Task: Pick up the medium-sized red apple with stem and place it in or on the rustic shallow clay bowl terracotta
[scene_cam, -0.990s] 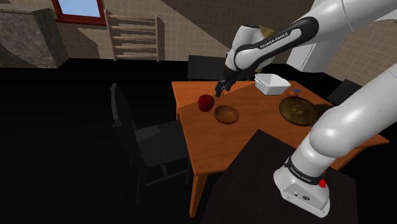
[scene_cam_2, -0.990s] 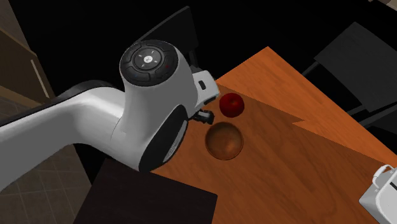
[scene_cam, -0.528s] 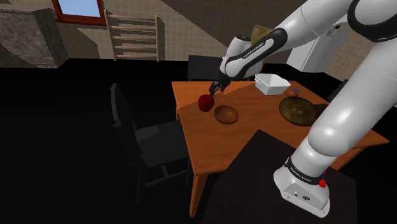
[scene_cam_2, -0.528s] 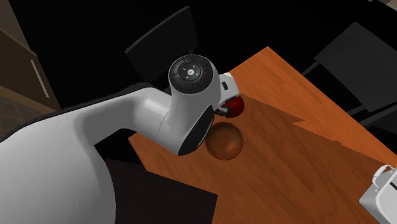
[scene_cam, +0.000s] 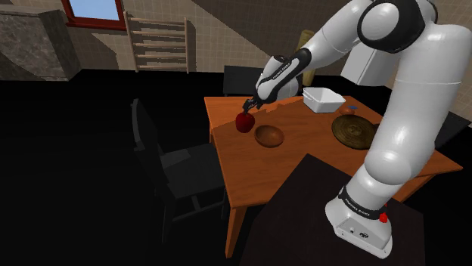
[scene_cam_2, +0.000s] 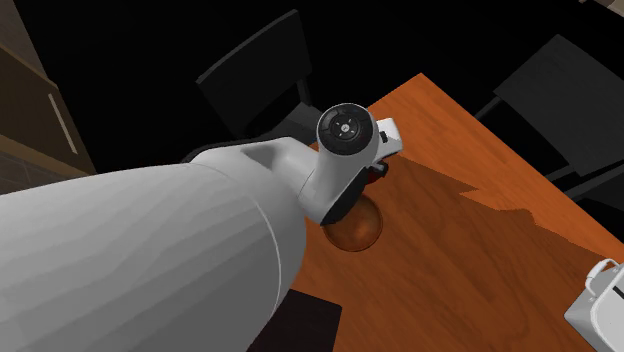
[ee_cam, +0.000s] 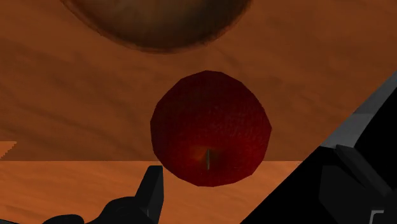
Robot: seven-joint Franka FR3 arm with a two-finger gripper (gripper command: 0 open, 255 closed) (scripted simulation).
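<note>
A dark red apple (ee_cam: 211,127) with a short stem (ee_cam: 208,158) sits on the orange-brown wooden table (scene_cam: 302,151), near the corner toward the shoulder view's left. A shallow brown clay bowl (scene_cam: 269,136) lies right beside it, and its rim (ee_cam: 156,22) shows just beyond the apple in the wrist view. My gripper (scene_cam: 249,108) hangs directly over the apple. It is open (ee_cam: 248,170), one black finger (ee_cam: 150,191) on each side of the apple and neither touching it. In the second exterior view my arm hides the apple, and part of the bowl (scene_cam_2: 358,230) shows below the wrist.
A white rectangular dish (scene_cam: 324,99) stands at the table's far side. A dark round plate (scene_cam: 354,131) lies toward the shoulder view's right. A black chair (scene_cam: 163,162) stands by the table's left edge, another (scene_cam_2: 255,75) behind it. The dark stand (scene_cam: 318,219) fills the lower right.
The arm has stretched out further, and the gripper has moved toward the shoulder view's left and down, from beside the apple to directly over it. Apple and bowl have not moved.
</note>
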